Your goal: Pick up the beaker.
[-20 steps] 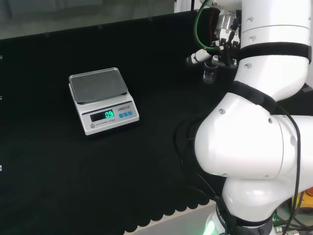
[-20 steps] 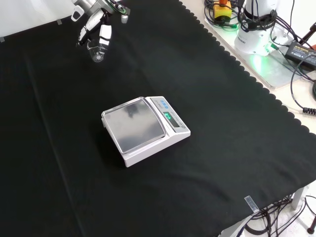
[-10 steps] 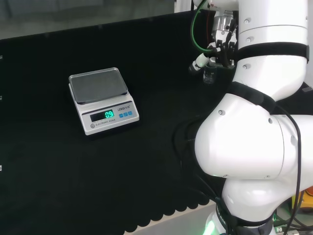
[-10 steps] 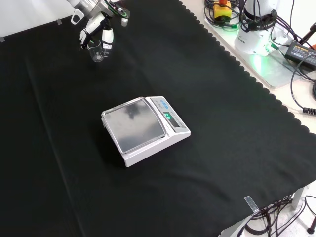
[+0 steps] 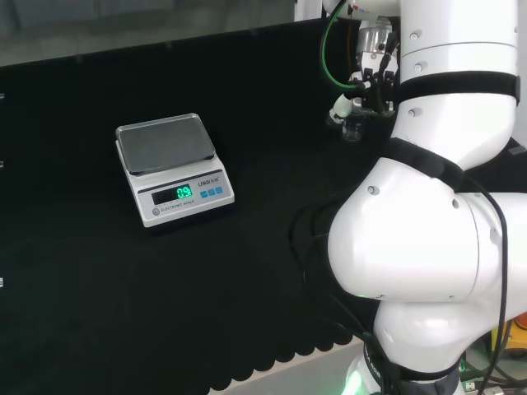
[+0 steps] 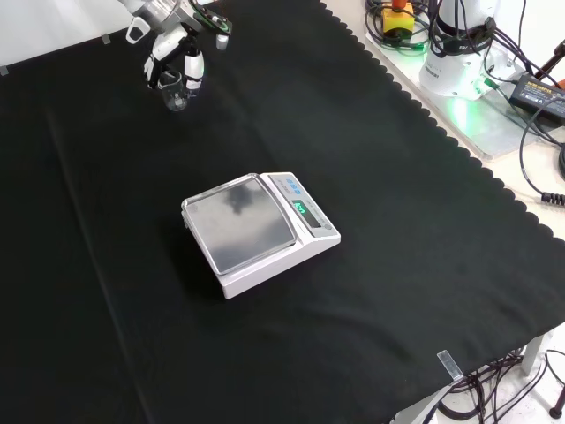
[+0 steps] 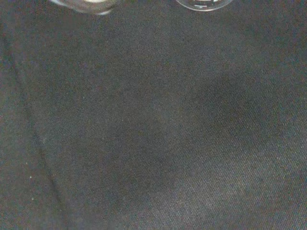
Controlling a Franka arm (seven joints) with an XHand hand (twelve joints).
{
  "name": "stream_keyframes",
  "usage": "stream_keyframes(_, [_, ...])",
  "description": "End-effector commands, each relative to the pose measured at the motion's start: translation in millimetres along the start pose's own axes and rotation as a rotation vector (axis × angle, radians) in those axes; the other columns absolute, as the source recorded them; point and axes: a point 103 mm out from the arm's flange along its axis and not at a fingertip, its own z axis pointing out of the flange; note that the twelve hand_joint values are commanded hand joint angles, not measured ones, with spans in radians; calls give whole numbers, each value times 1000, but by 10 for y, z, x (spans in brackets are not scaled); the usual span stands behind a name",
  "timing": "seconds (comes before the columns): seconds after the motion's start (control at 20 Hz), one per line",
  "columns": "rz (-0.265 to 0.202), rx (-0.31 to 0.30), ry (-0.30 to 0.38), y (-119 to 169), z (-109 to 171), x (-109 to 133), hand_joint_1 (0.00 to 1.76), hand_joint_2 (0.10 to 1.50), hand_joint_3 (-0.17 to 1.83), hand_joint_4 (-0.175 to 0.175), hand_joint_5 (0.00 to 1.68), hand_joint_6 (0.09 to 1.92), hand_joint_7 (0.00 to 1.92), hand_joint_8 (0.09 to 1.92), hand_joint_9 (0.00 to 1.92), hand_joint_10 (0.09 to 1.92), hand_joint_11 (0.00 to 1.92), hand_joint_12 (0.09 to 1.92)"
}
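The hand [image 6: 173, 55] hangs over the far end of the cloth [image 6: 371, 221], at the top left of the front view, its black and white fingers [image 6: 192, 66] pointing down around a small clear beaker [image 6: 173, 91]. One finger lies along the right side of the beaker and another along its left, so the glass sits between them; the fingers look curled in against it, though I cannot tell for certain that they press on the wall. Whether the beaker's base touches the cloth or hangs just clear of it is also more than I can tell.

From behind the arm, in the head view, the hand [image 5: 360, 92] shows just left of the big white arm [image 5: 428, 206], with a white fingertip [image 5: 341, 107] beside the beaker [image 5: 354, 127], which stands upright near the right part of the cloth [image 5: 123, 313].

The wrist view looks down on bare cloth [image 7: 153, 134], with the round glass rim of the beaker [image 7: 204, 5] cut by the edge and a blurred pale part of the hand [image 7: 86, 5] beside it.

Well apart from the hand, near the middle of the cloth, stands 1 white scale [image 6: 260, 231] with a steel pan and a lit green display; its pan is bare. In the head view the scale [image 5: 171, 169] is to the left of the hand.
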Motion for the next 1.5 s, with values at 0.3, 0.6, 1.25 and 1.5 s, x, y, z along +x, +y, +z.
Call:
stream_keyframes(0.3, [22,-54,-23,24,7,33,1056,744,708,-140,568,647,486,835,718,648,876,1082])
stream_keyframes(0.6, [22,-95,-21,4,-35,42,1207,759,766,-161,590,796,542,854,906,546,1082,917])
stream_keyframes(1.25, [-9,-78,-142,-493,-557,288,1281,769,797,-173,650,863,630,900,1036,512,1161,803])
stream_keyframes(1.5, [-44,-111,-169,-858,-788,577,1283,769,805,-172,647,877,630,913,1037,526,1166,788])
